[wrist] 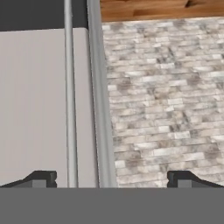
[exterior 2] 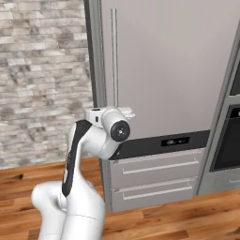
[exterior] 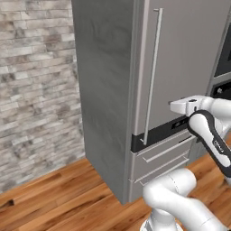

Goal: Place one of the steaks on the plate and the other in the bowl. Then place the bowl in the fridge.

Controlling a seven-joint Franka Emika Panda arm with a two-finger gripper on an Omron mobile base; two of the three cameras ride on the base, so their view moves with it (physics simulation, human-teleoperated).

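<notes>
The fridge (exterior: 180,54) (exterior 2: 178,70) is a tall grey brushed-metal unit with its door closed. Its long thin vertical handle (exterior: 152,76) (exterior 2: 114,56) runs down the door's left side. My gripper (wrist: 113,179) is open and faces the door's left edge from close by. In the hand view the handle (wrist: 70,96) runs between the two fingertips (wrist: 43,178), nearer the left one, with nothing held. In the right base view the hand (exterior 2: 125,112) sits by the handle's lower end. The steaks, the plate and the bowl are out of view.
A pale brick wall (exterior: 36,90) (wrist: 166,96) stands left of the fridge. Two fridge drawers (exterior 2: 159,178) lie below a dark band. A dark oven (exterior 2: 229,140) is built in to the right. The floor (exterior: 54,203) is wood.
</notes>
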